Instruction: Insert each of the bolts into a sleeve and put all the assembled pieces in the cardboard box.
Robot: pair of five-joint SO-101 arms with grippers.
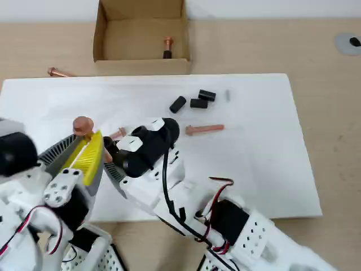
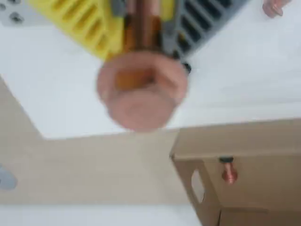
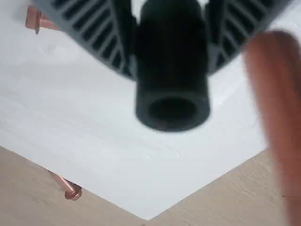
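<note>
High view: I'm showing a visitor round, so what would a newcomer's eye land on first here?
The left claw grips a copper bolt over the near left part of the white sheet. Close beside it, the right claw holds a black sleeve. Beyond the sheet, the cardboard box already holds one assembled piece.

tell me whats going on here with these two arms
The left hand grips a copper bolt and the right hand grips a black sleeve, close together above the white sheet. The bolt is not yet in the sleeve. One assembled piece lies in the cardboard box. Three loose sleeves and more bolts lie on the sheet.
</note>
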